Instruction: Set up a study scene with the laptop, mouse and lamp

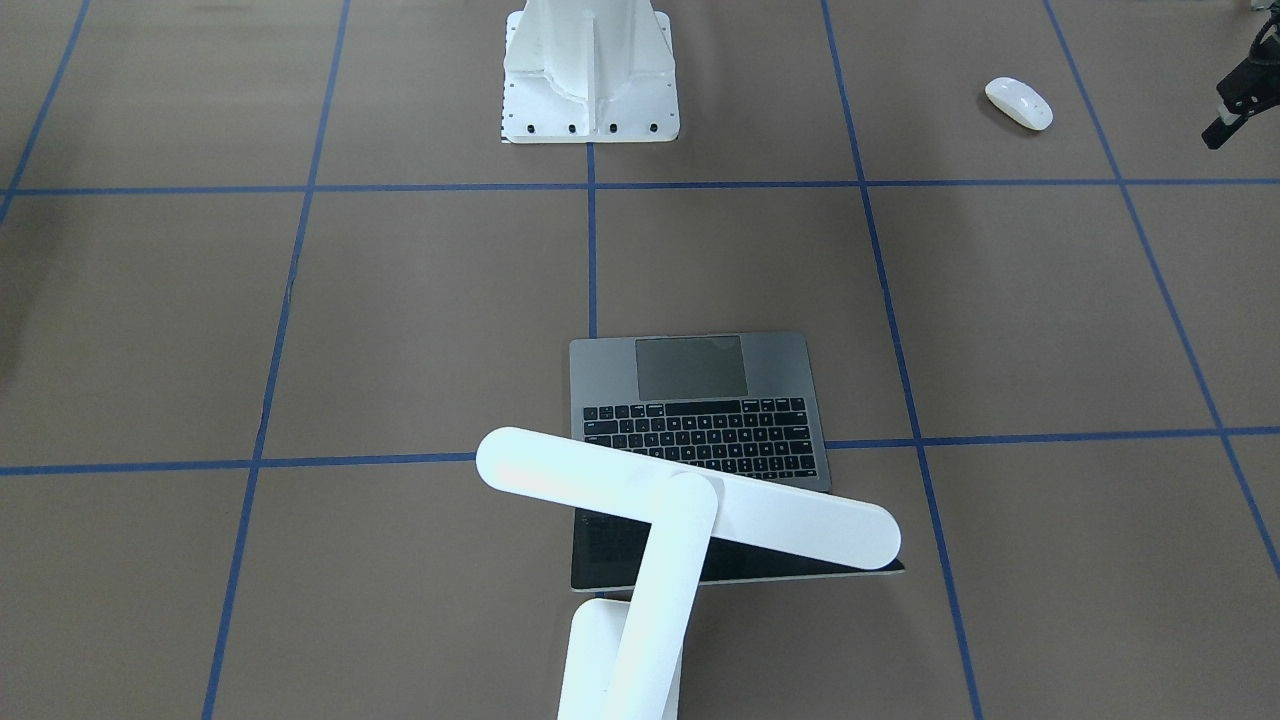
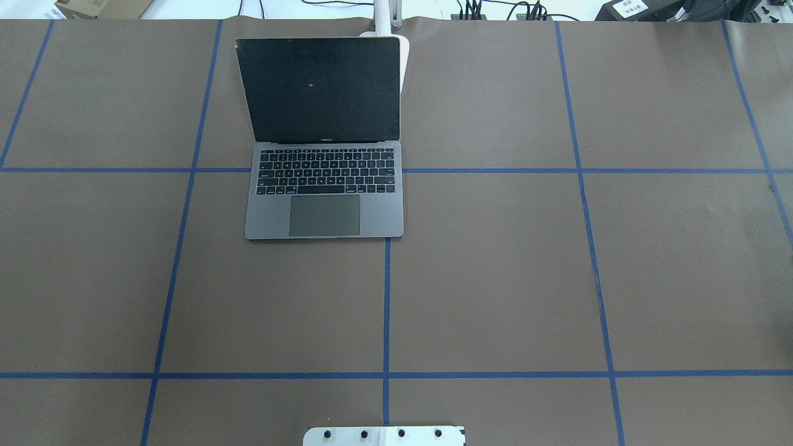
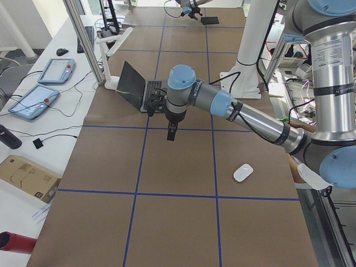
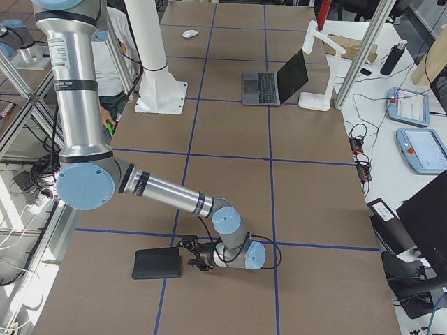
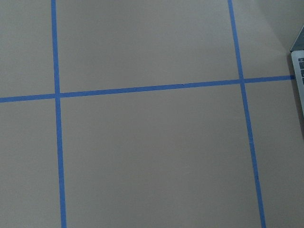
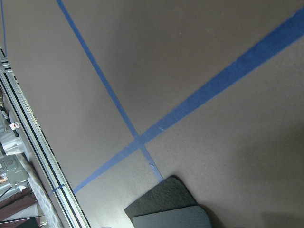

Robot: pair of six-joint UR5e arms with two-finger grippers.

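The laptop (image 2: 325, 186) stands open on the far left-centre of the table, its screen dark and its keyboard toward the robot. Behind it is the white lamp (image 1: 690, 500), whose bar head reaches over the laptop's lid. The white mouse (image 1: 1018, 103) lies near the robot's left side, apart from both. My left gripper (image 3: 171, 132) hangs above the table between the laptop (image 3: 139, 89) and the mouse (image 3: 243, 172), touching neither; only its edge (image 1: 1232, 105) shows from the front, so I cannot tell its state. My right gripper (image 4: 196, 260) is low by a black mat (image 4: 157, 264); it is open.
The white ribbed pedestal (image 1: 590, 80) with its bolted plate stands at the robot's side of the table, centre. Blue tape lines grid the brown tabletop. A corner of the black mat (image 6: 164, 202) shows in the right wrist view. Tablets and cables lie beyond the far edge.
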